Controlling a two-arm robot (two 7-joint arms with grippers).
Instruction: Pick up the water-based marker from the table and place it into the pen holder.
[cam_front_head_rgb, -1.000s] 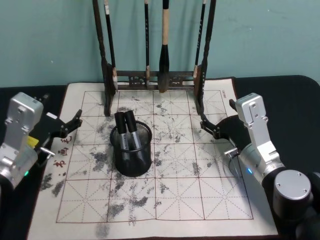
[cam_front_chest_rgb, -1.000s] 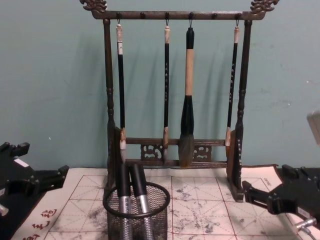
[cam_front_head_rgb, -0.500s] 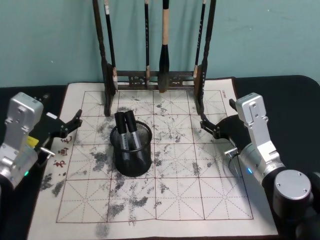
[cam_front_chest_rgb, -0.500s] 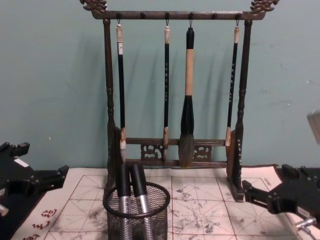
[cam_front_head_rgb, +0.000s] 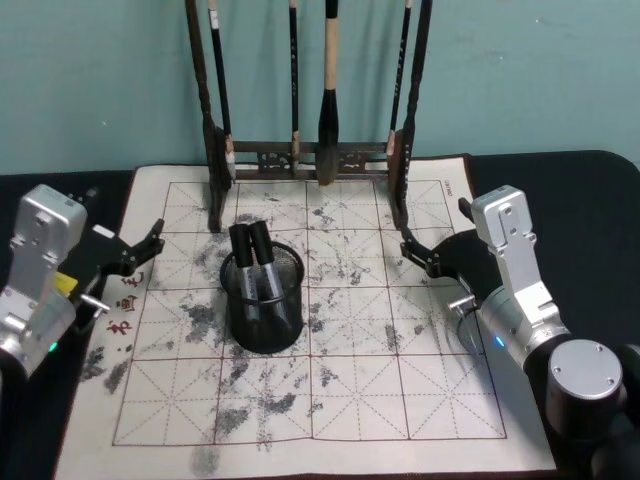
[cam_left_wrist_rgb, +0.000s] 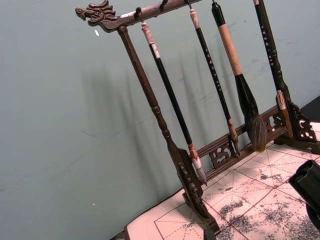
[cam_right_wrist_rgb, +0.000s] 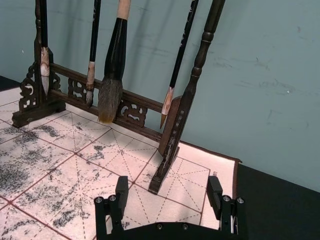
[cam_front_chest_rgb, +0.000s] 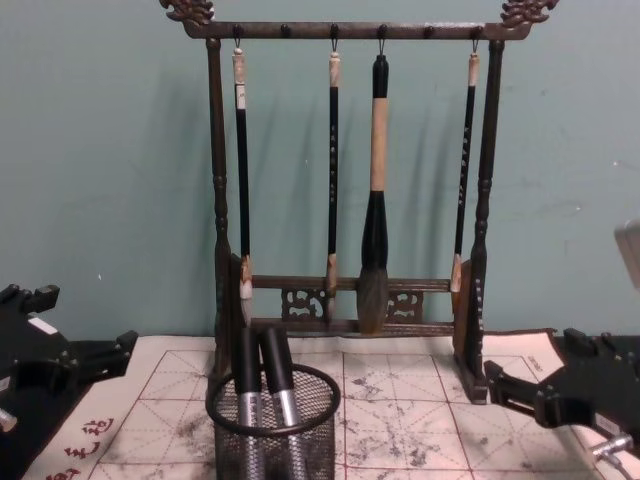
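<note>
On the ink-stained mat (cam_front_head_rgb: 400, 380) we saw two markers (cam_front_head_rgb: 262, 262) standing in the pen holder (cam_front_head_rgb: 264, 318); our left gripper (cam_front_head_rgb: 140, 250) and right gripper (cam_front_head_rgb: 420, 252), fingers apart and empty, needed only to stay clear.

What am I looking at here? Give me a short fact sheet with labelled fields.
Surface: ink-stained grid mat on a dark table
Pen holder: black mesh cup on the mat, holding two markers upright
Brush rack: dark carved wood behind the cup, four brushes hanging
Left tool: open, empty, at the mat's left edge
Right tool: open, empty, at the mat's right side
Loose markers on mat: none visible
</note>
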